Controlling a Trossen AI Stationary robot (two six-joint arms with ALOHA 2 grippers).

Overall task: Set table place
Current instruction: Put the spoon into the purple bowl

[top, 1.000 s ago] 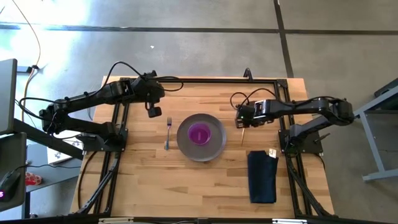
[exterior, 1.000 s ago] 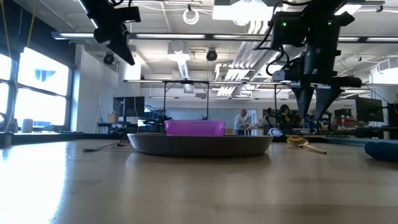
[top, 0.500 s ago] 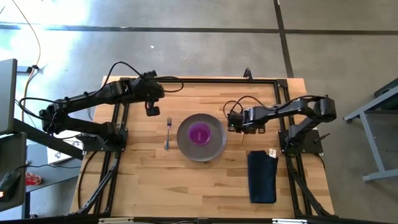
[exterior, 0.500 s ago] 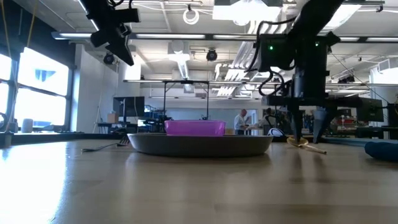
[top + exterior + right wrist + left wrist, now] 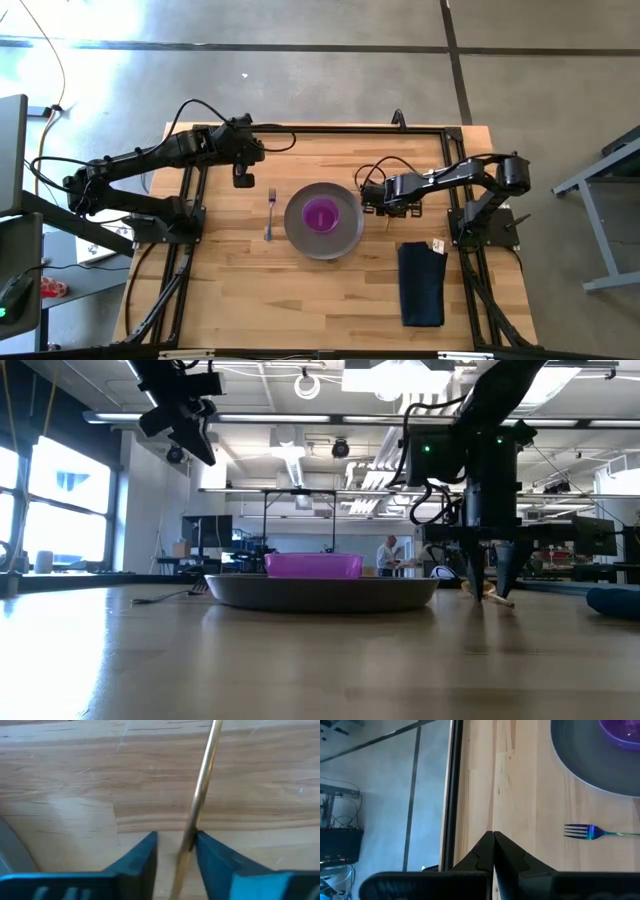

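Your right tool (image 5: pixel 385 202) is reaching down to the desk (image 5: pixel 330 300) just beside the plate (image 5: pixel 323 221), its fingers (image 5: pixel 142 855) narrowly spread on either side of the spoon (image 5: pixel 200 795) handle. The purple bowl (image 5: pixel 321 214) is sitting on the plate near the desk's middle, the fork (image 5: pixel 270 214) beside it, the napkin (image 5: pixel 421 283) toward the right edge. Your left tool (image 5: pixel 241 178) is hanging closed above the far edge.

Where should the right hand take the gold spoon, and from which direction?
Judging from the frames, grip the thin handle of the gold spoon, coming straight down from above. It lies flat on the table right of the plate, so only its narrow sides offer purchase. The right hand already straddles the handle, fingers open.
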